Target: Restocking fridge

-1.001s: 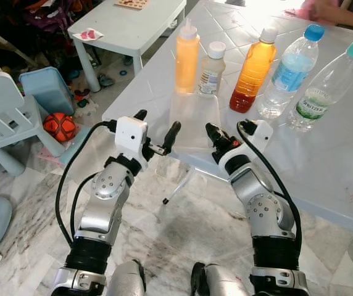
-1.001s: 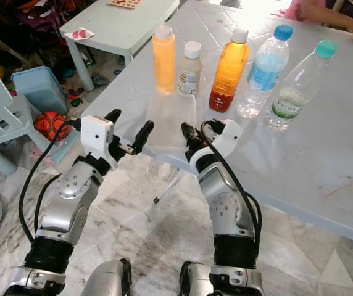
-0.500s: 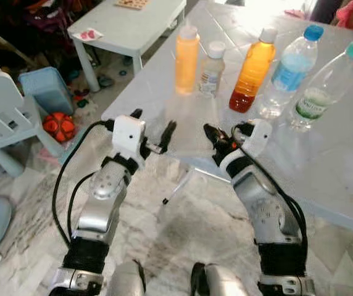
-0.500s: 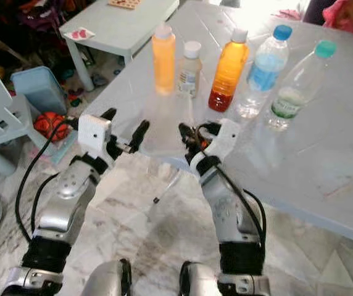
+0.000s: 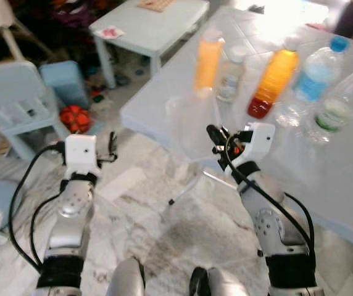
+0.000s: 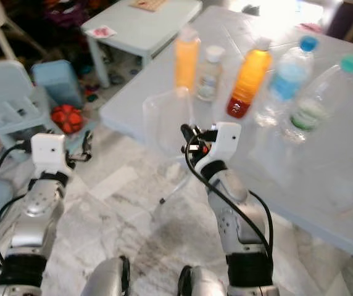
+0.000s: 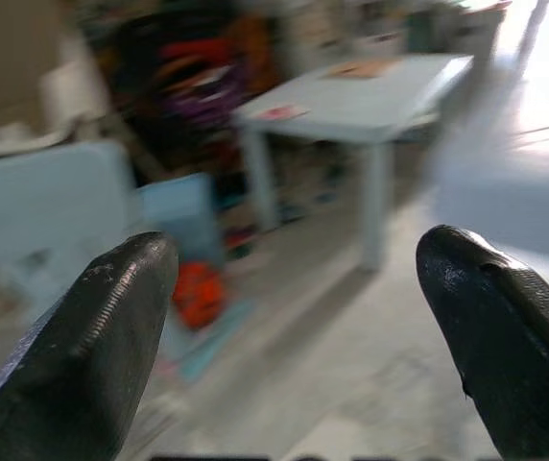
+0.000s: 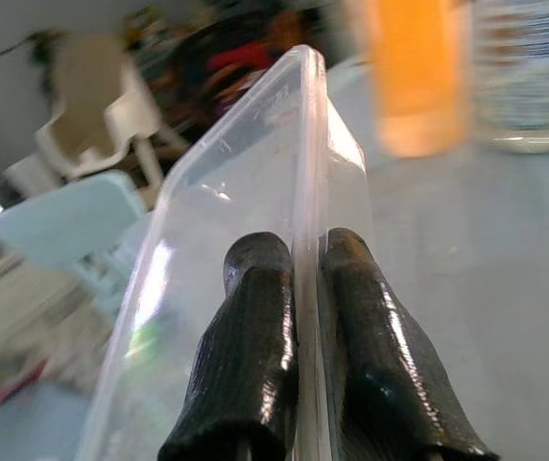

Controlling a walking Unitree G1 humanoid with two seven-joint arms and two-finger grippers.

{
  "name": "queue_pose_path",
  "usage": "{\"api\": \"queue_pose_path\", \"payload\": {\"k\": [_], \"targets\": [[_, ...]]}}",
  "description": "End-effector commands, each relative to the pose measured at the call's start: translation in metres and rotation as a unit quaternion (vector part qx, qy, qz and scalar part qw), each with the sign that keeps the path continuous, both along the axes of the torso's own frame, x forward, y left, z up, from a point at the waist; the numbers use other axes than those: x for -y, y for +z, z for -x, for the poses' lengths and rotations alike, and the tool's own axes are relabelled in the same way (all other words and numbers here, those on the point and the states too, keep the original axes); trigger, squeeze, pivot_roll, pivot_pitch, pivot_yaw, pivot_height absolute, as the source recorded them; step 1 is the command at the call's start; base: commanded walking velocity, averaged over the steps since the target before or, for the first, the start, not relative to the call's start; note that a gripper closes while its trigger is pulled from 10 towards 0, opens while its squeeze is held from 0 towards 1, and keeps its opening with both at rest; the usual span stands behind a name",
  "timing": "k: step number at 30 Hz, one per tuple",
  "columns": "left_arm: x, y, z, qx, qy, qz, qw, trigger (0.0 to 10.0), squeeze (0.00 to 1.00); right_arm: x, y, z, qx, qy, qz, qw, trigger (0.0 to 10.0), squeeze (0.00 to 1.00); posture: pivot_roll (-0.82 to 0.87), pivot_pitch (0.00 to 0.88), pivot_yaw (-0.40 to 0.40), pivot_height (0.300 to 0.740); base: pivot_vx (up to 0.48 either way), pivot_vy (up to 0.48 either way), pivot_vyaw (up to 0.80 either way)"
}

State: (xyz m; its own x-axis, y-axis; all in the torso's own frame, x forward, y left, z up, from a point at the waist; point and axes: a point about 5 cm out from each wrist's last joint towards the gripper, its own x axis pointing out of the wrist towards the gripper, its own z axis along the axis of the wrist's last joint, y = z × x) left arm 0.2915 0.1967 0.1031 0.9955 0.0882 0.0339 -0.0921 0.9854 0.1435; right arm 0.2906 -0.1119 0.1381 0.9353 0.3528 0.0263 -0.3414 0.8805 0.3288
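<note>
Right claw clamped on clear container's rim — left claw apart, holding nothing.

Bright daylight glare — motion blur throughout

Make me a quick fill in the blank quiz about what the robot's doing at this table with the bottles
The right claw is shut on the rim of a clear ____.
The left claw is ____, holding nothing.
The number of bottles standing on the table is ____.

Missing words: container; open; five
</note>
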Motion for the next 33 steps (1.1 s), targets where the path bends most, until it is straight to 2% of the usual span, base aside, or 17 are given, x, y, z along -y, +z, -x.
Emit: {"api": "queue_pose_path", "payload": {"k": [1,7,11,22,33], "targets": [[-0.001,-0.006,0.002,-0.012,0.007,0.007,1.0,10.0,0.0,-0.002,-0.006,0.003,-0.009,0.01,0.015,1.0,10.0,0.0,0.07,0.081,-0.005,0.74,0.0,0.0,0.8],[0.003,-0.006,0.001,-0.013,0.005,0.009,1.0,10.0,0.0,-0.01,-0.003,0.005,0.007,0.036,0.019,0.999,10.0,0.0,0.07,0.085,-0.009,0.74,0.0,0.0,0.8],[0.002,-0.008,-0.001,-0.016,0.025,0.001,1.0,10.0,0.0,-0.013,-0.002,0.006,0.012,0.049,0.021,0.999,10.0,0.0,0.07,0.085,-0.01,0.74,0.0,0.0,0.8],[0.008,-0.017,-0.001,-0.039,0.034,0.023,0.998,10.0,0.0,-0.017,-0.004,0.008,0.012,0.056,0.02,0.998,10.0,0.0,0.05,0.076,-0.003,0.74,0.0,0.0,0.8],[0.013,-0.017,-0.004,-0.036,0.04,0.02,0.998,10.0,0.0,-0.02,-0.003,0.008,0.019,0.065,0.022,0.997,10.0,0.0,0.06,0.071,-0.003,0.74,0.0,0.0,0.8]]}}
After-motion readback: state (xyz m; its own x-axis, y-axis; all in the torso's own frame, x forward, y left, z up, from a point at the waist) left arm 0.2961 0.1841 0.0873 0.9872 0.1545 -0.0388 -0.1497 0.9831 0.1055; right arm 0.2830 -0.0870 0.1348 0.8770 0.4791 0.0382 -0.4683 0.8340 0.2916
